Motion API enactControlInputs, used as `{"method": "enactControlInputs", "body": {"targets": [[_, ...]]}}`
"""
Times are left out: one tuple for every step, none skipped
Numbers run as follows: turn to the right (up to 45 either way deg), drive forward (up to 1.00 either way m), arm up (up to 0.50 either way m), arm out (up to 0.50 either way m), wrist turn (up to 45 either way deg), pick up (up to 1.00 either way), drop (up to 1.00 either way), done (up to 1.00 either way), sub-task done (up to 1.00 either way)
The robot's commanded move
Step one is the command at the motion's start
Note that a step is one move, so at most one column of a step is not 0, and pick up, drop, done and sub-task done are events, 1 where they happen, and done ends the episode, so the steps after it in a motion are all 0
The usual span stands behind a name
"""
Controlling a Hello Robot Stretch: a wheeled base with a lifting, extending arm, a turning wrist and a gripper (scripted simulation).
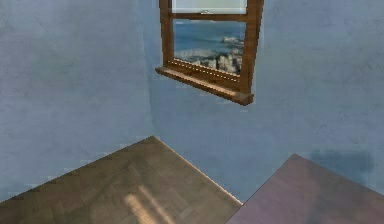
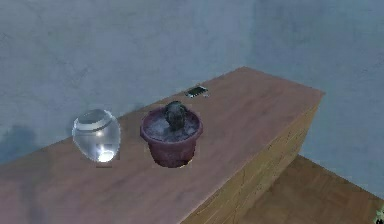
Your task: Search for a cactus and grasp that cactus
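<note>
— Where is the cactus?
— The cactus (image 2: 176, 117) is a small dark lump standing upright in a maroon pot (image 2: 171, 142), mid-desk (image 2: 262, 108).
— How will it handle?
— Probably light. The plant looks spiny and tender and the pot stiff, so I'd grip the pot's wall just under the rim.
— Neighbours?
— A glass jar (image 2: 97, 135) just beside it looks fragile. A flat dark thing (image 2: 195, 92) lies behind, near the wall.
— End effector?
— I cannot tell its state.
</note>
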Motion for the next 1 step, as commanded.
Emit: {"method": "enactControlInputs", "body": {"targets": [[0.0,0.0,0.5,0.0,0.0,0.0,0.0,0.0,0.0]]}}
